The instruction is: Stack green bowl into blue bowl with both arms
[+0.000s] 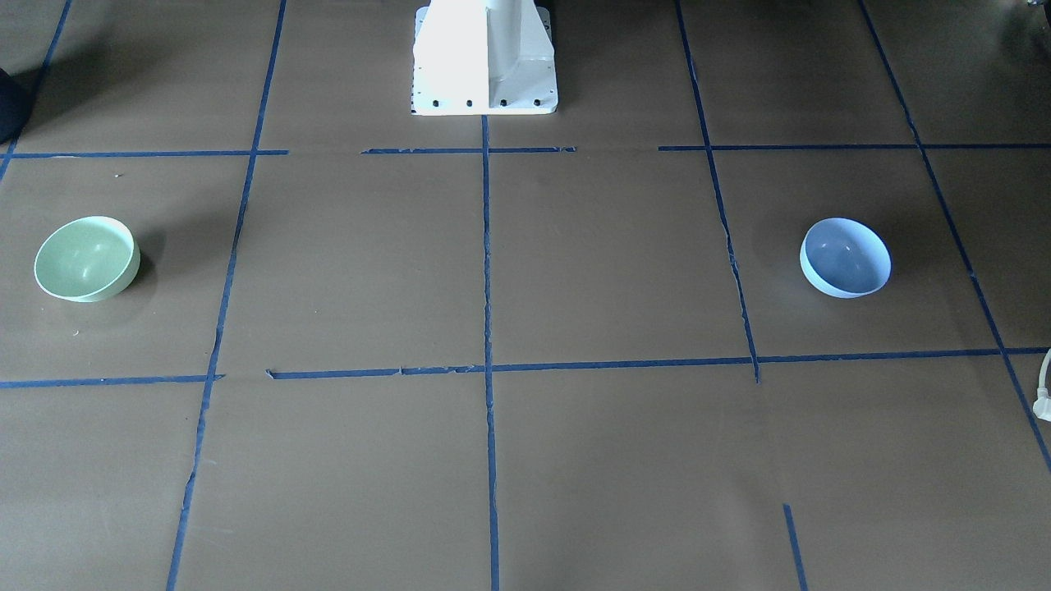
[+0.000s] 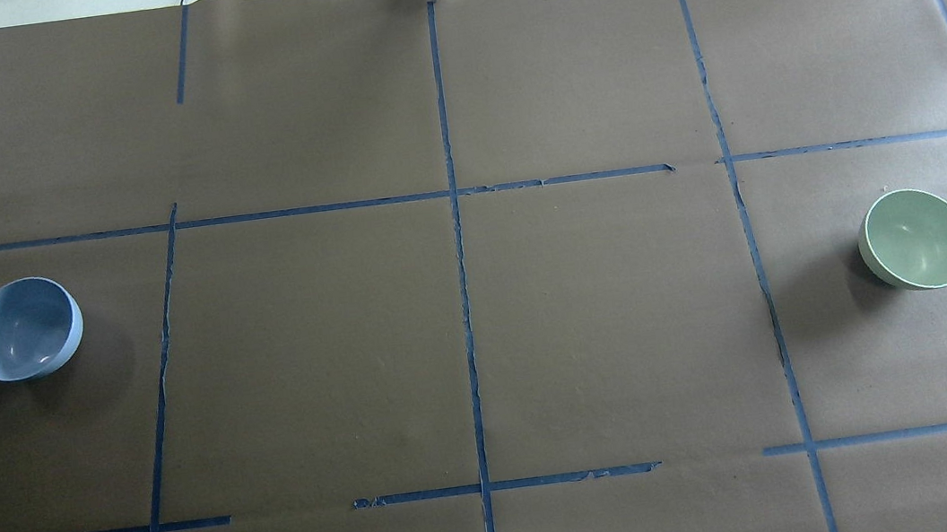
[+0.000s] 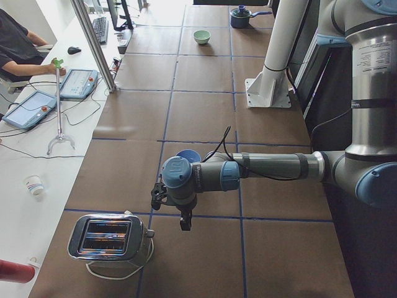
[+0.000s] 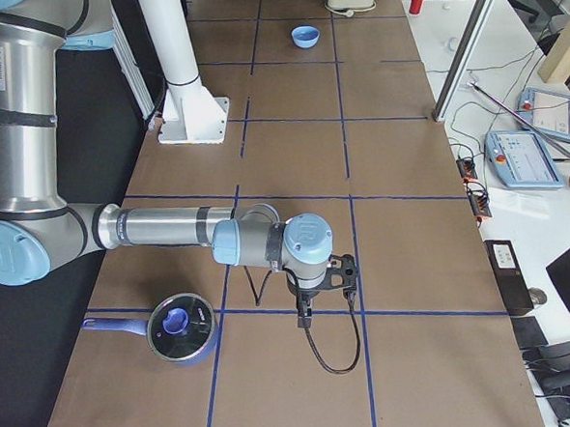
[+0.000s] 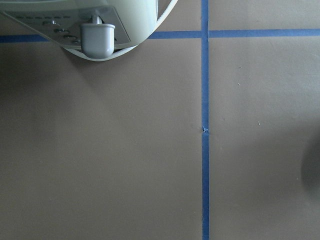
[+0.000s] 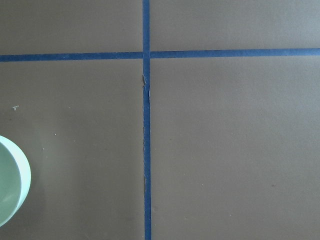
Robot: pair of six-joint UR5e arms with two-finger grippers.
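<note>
The green bowl (image 2: 917, 238) stands upright on the brown table at the robot's right; it also shows in the front view (image 1: 86, 258), far off in the left side view (image 3: 201, 36), and as a rim in the right wrist view (image 6: 12, 187). The blue bowl (image 2: 25, 328) stands upright at the robot's left. My left gripper (image 3: 184, 221) hangs near the blue bowl (image 3: 189, 154), which its wrist partly hides. My right gripper (image 4: 304, 314) hangs well above the table. Both show only in side views, and they are open.
A metal toaster (image 3: 108, 239) stands near the left gripper and fills the top of the left wrist view (image 5: 100, 25). A blue pot with a lid (image 4: 181, 328) sits by the right arm. The white pedestal (image 1: 484, 57) stands at the table's robot side.
</note>
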